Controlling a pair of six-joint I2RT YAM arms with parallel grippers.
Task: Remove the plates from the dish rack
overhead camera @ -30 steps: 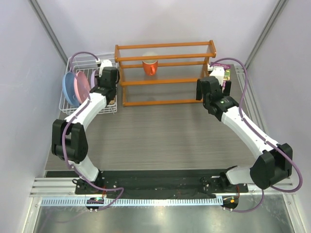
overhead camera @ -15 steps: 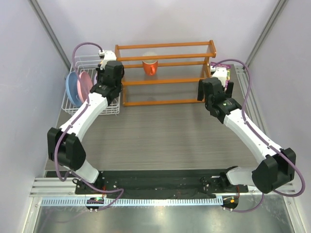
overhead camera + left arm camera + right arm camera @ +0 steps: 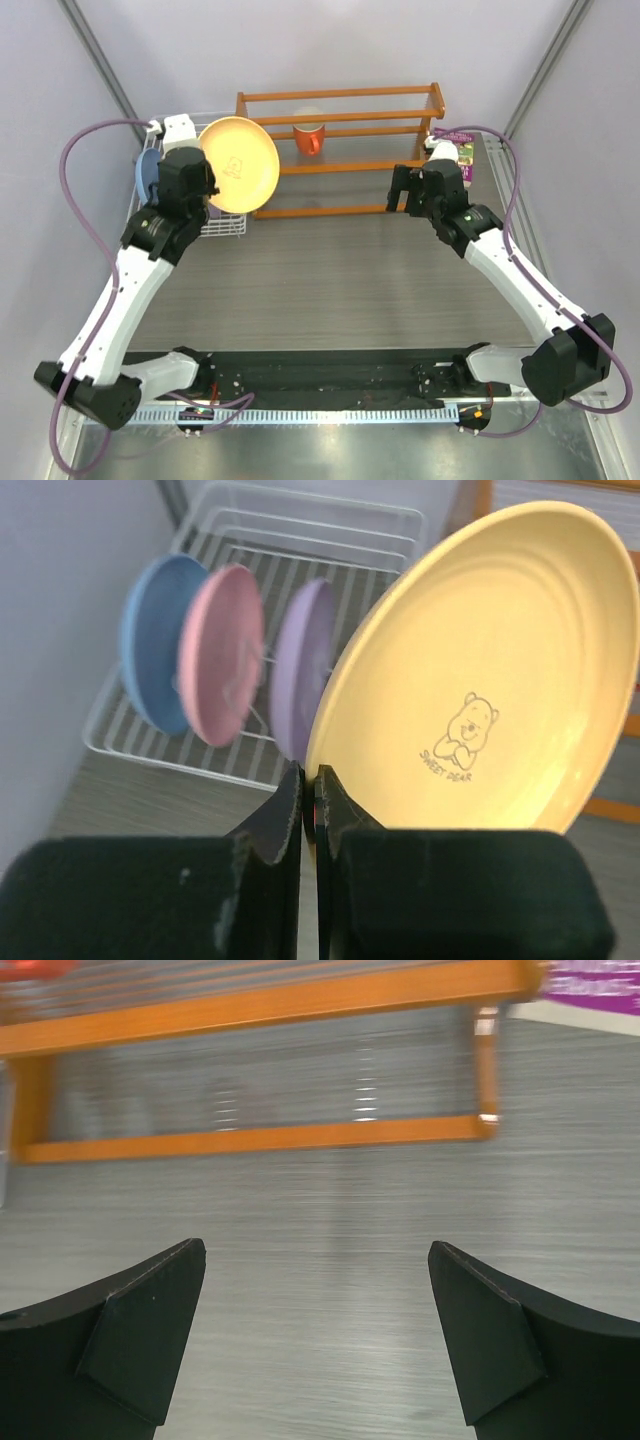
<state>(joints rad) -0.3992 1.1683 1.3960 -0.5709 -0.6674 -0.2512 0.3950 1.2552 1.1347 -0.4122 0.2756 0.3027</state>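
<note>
My left gripper [image 3: 308, 775] is shut on the lower rim of the yellow-orange plate [image 3: 480, 670], which has a bear print. It holds the plate tilted in the air above the right side of the white wire dish rack [image 3: 330, 540]. In the top view the left gripper [image 3: 208, 192] and the yellow-orange plate [image 3: 240, 165] are in front of the rack [image 3: 225, 228]. The lilac plate [image 3: 300, 670], pink plate [image 3: 225, 665] and light blue plate [image 3: 150, 650] stand upright in the rack. My right gripper [image 3: 400, 190] is open and empty over the table, and it shows in its wrist view [image 3: 315, 1250].
The orange wooden shelf frame [image 3: 340, 95] stands at the back with an orange mug [image 3: 309, 138] in it; its lower rail [image 3: 260, 1138] is just ahead of my right gripper. A white and purple book [image 3: 455, 155] sits at the shelf's right end.
My left gripper has lifted the yellow-orange plate up out of the rack, and the arm has drawn back. My right gripper has moved left along the shelf front.
</note>
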